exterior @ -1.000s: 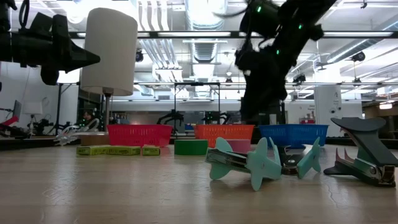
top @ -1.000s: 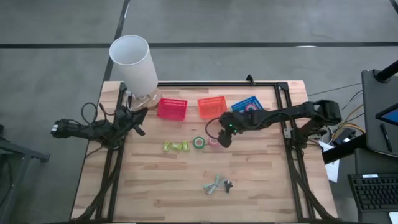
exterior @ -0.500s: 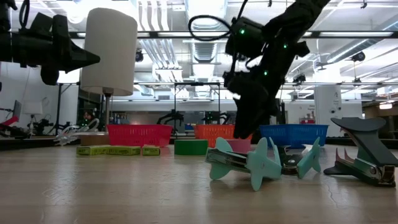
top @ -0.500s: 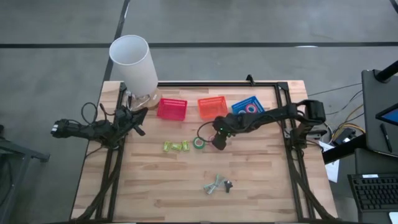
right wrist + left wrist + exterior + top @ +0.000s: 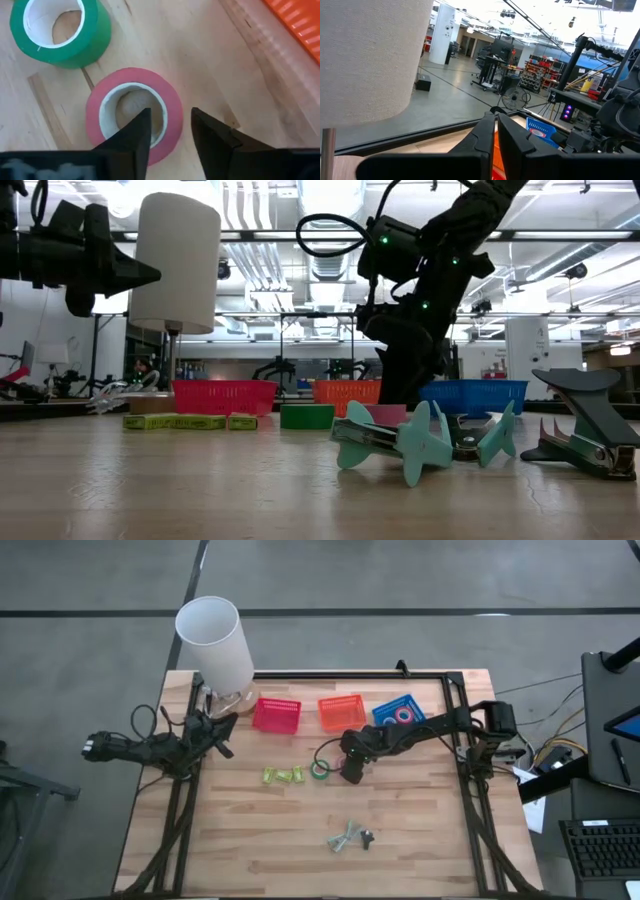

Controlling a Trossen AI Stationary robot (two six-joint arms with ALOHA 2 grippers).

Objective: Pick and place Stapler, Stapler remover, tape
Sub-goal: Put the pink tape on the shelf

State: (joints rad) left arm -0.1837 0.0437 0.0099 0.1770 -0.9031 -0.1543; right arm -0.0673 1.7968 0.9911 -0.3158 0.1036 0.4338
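My right gripper (image 5: 171,125) is open and points down over the pink tape roll (image 5: 134,112), which lies flat on the table. One finger (image 5: 139,131) is over the roll's hole and the other (image 5: 207,131) is outside its wall; no touch shows. In the high view the gripper (image 5: 346,769) covers this roll. The green roll (image 5: 60,30) lies flat just beside it (image 5: 320,769). A red roll (image 5: 405,712) lies in the blue basket (image 5: 388,706). Yellow-green staplers (image 5: 283,775) and the teal and dark stapler removers (image 5: 350,836) rest on the table. My left gripper (image 5: 496,131) is shut near the left edge (image 5: 222,736).
A pink-red basket (image 5: 277,714), an orange basket (image 5: 341,711) and the blue basket stand in a row along the far side. A white lamp (image 5: 215,640) stands at the far left corner, close to my left arm. Bare wood lies toward the near edge.
My right gripper has moved toward the table's left and down, from beside the pink roll to directly over it, so it now covers the roll in the high view. The rolls, the staplers and the removers have stayed in place.
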